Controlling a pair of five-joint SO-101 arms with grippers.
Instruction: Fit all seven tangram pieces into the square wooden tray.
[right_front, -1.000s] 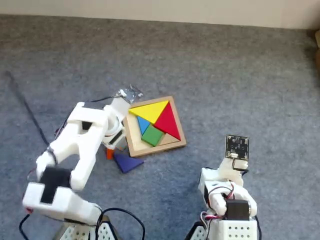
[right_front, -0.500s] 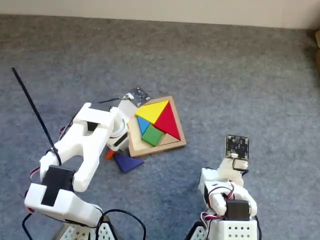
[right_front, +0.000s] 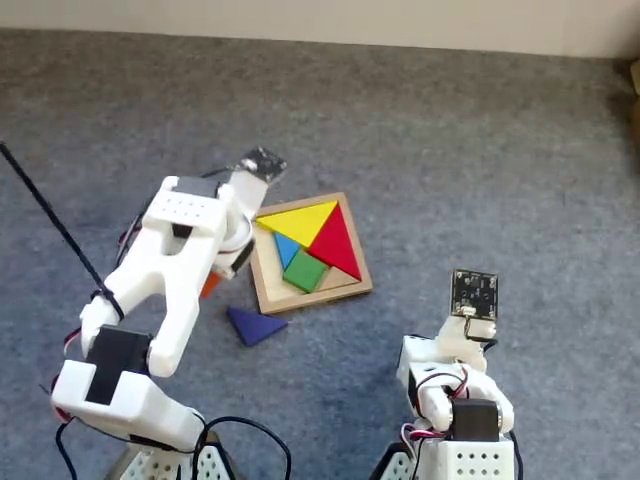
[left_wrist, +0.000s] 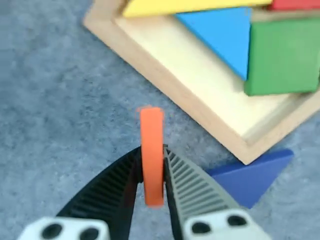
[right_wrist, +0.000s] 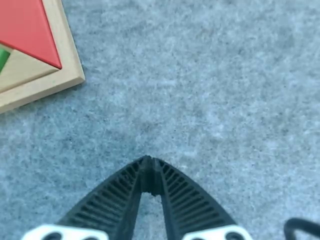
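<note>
Orange piece (left_wrist: 151, 155) farther from blue triangle (left_wrist: 249, 177)

Tray (right_front: 262, 290) mid-carpet (right_front: 480, 150), slightly askew. In tray: rear large triangle (right_front: 295, 220) along back, right large triangle (right_front: 338, 240) touching it along shared edge. Small triangle (right_front: 287, 250) in front of both, square piece (right_front: 305, 270) touching its front. Tray floor bare along front-right rim. Loose triangle (right_front: 255, 324) on carpet just before tray's left-front corner. Held piece (left_wrist: 151, 150) edge-on in left gripper (left_wrist: 152, 170), above carpet, just left of tray rim, not touching. Right gripper (right_wrist: 150, 180) over carpet, right-front of tray, apart.
</note>
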